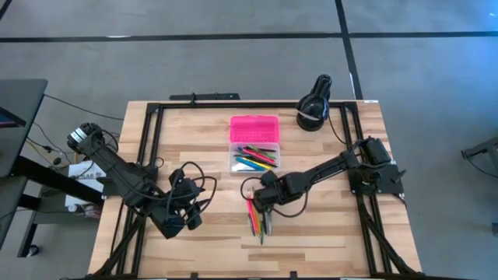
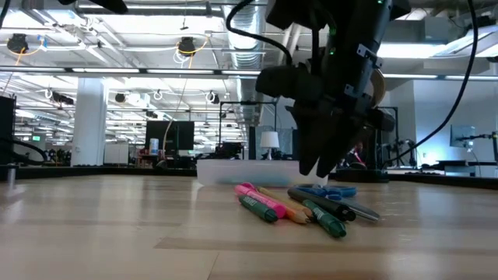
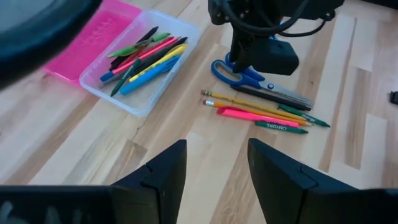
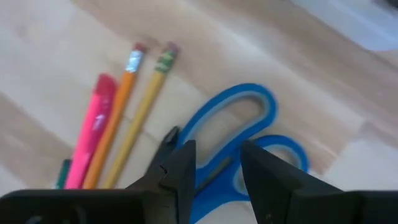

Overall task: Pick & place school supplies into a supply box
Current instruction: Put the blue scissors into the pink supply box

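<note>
Wooden table (image 1: 210, 241), right tool (image 4: 214, 165) open astride blue scissors (image 4: 249, 149), left tool (image 3: 214, 165) open.

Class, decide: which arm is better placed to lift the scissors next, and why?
Right. The right gripper hangs open directly over the scissors; the left gripper waits apart, across the table.

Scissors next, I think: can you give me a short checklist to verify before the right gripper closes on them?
1. Right gripper open: ok.
2. Fingers over the scissors handles: ok.
3. Scissors lie flat on the table: ok, but close beside the pencils.
4. Supply box open, lid folded back: ok.
5. Room in the box for scissors: cannot tell.
6. Left gripper away from the pile: ok.
</note>
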